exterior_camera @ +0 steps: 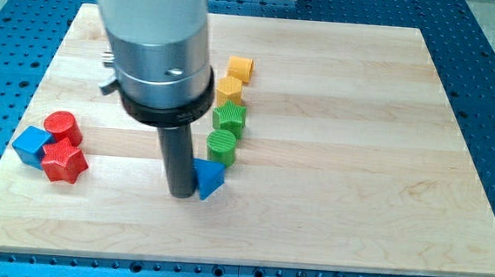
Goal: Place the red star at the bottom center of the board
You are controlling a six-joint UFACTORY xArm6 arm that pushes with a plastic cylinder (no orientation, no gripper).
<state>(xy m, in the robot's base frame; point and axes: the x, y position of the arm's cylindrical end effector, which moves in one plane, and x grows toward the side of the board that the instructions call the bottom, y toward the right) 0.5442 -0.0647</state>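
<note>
The red star (63, 161) lies near the board's left edge, touching a red cylinder (63, 128) above it and a blue cube (30, 145) on its left. My tip (180, 193) rests on the board left of the centre, well to the right of the red star. It stands right beside a blue triangular block (210, 179) on the tip's right, seemingly in contact.
A column of blocks runs up from the blue triangle: a green cylinder (223, 144), a green star-like block (230, 118), a yellow block (230, 90) and an orange-yellow block (240, 68). The wooden board (358, 181) lies on a blue perforated table.
</note>
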